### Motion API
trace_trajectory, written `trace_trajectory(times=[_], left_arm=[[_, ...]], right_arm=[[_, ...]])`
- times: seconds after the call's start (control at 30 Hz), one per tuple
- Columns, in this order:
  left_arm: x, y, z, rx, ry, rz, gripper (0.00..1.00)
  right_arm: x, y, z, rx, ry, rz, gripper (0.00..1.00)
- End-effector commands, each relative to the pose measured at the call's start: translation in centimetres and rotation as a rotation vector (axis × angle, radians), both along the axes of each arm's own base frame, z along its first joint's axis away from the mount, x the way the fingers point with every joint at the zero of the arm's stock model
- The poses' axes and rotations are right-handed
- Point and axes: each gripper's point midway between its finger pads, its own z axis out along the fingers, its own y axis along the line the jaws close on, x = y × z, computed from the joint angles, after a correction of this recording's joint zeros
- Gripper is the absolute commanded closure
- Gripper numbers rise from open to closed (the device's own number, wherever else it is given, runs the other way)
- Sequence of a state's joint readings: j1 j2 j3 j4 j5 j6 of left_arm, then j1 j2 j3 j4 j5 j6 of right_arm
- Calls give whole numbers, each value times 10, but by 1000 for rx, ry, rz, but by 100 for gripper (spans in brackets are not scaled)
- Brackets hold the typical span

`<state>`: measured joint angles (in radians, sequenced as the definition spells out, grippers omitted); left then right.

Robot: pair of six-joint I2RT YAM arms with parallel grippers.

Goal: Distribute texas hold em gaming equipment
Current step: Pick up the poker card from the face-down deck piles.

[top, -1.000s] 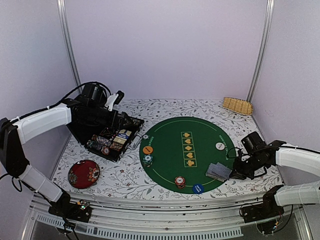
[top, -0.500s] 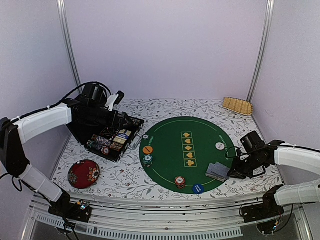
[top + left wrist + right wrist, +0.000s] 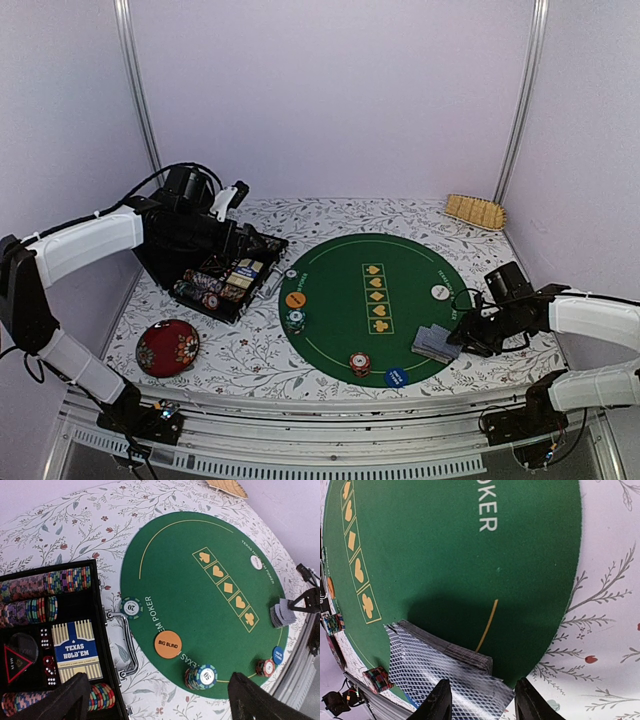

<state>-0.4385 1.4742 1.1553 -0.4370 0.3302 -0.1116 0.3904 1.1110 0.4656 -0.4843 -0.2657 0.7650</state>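
Observation:
On the round green poker mat point(image 3: 375, 255) the deck of playing cards point(image 3: 437, 343) lies at the right edge, its top card slid askew point(image 3: 470, 690). My right gripper point(image 3: 481, 690) is open, one finger on each side of that top card's corner. An orange BIG BLIND disc point(image 3: 167, 644), a white disc point(image 3: 440, 292) and a blue disc point(image 3: 396, 377) lie on the mat. So do a green chip stack point(image 3: 201, 676) and a red chip stack point(image 3: 360, 363). My left gripper point(image 3: 157, 687) hangs open and empty above the black case point(image 3: 215, 270).
The open case holds rows of chips point(image 3: 45, 582), dice and a boxed Texas Hold'em deck point(image 3: 75, 647). One green chip point(image 3: 131, 608) lies by its handle. A dark red floral dish point(image 3: 167, 347) sits front left, and a tan woven piece point(image 3: 474, 211) back right.
My right gripper has gone from shut to open at the deck and shifted slightly left. The deck now rests on the mat with its top card askew. The left arm has not moved.

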Motion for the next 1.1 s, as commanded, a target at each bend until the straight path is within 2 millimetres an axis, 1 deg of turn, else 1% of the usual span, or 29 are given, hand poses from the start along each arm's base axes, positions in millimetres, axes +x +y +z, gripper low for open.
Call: trace_trajectory(times=[0.0,0.07,0.17,0.3,0.5,0.53,0.67,0.8,0.97,1.0,1.07], left_arm=[[3,0,4,8,-10,-6,2],[3,-1,4,8,-11,-7,2],[3,0,3,9,-7,-7,2],[3,0,2,11,-5,-8,2],[3,0,2,15,-4,-10,2],[3,0,2,15,-4,-9,2],[3,0,2,17,-4,-8,2],[3,0,2,17,-5,-9,2],[3,0,1,20,-4,-9,2],[3,0,2,19,-5,-8,2],[3,0,2,20,-4,-9,2]], right_arm=[[5,3,-1,57,-18,-23,56],[4,2,-2,63,-14,-29,57],[2,1,-4,70,-13,-37,63],[0,-5,-6,58,-10,-55,77],[3,-8,4,47,-30,-62,95],[3,-10,5,38,-28,-66,96],[3,-21,11,-29,-25,-82,98],[3,-27,19,-69,-33,-80,98],[3,-24,31,-68,-41,-40,98],[3,-25,34,-73,-41,-36,98],[8,-28,48,-96,-63,-35,98]])
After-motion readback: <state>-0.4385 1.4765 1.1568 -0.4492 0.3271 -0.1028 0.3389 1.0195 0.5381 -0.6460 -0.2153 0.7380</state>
